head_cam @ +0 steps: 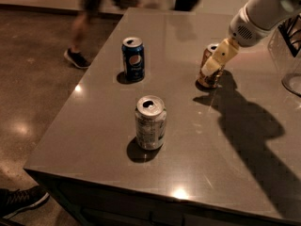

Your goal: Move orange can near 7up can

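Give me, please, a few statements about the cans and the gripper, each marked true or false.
1. The Pepsi can, the 7up can and the orange can all stand upright on the table. True.
2. The orange can touches the 7up can. False: they stand well apart, with the orange can farther back and to the right in the camera view.
3. The gripper is down at the orange can. True.
4. The Pepsi can is the can nearest the table's front edge. False: the 7up can is nearest it, and the Pepsi can stands farther back on the left.
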`<state>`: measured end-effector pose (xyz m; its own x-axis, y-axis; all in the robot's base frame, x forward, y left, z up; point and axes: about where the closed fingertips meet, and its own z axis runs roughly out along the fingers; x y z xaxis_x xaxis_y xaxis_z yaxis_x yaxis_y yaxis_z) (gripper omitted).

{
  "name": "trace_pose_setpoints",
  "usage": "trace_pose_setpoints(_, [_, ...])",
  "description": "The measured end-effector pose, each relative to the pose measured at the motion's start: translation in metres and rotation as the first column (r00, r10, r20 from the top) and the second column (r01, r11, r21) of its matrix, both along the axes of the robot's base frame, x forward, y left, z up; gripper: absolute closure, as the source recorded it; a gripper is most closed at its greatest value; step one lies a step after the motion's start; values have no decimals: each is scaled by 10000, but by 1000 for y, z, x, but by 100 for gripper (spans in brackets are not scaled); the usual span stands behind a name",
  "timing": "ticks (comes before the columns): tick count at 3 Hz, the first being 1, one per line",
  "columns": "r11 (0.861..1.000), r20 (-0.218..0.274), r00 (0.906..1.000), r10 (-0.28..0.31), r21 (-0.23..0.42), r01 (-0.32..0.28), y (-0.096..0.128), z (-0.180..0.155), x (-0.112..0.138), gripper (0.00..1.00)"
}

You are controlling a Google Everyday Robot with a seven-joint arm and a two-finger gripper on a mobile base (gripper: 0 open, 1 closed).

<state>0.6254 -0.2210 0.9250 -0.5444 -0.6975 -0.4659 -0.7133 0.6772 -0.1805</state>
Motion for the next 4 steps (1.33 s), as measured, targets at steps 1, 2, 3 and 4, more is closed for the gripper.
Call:
trace_pose_setpoints(1, [9999, -320, 9994, 154, 49, -153, 3, -9, 0, 18])
trace_pose_setpoints(2, [9995, -562, 9979, 313, 113, -308, 7, -15, -2, 41])
trace_pose_setpoints(3, [9980, -692, 9957, 616, 195, -604, 15, -14, -8, 64])
trace_pose_setpoints(4, [9934, -694, 9912, 1130, 268, -1114, 23, -1, -25, 87])
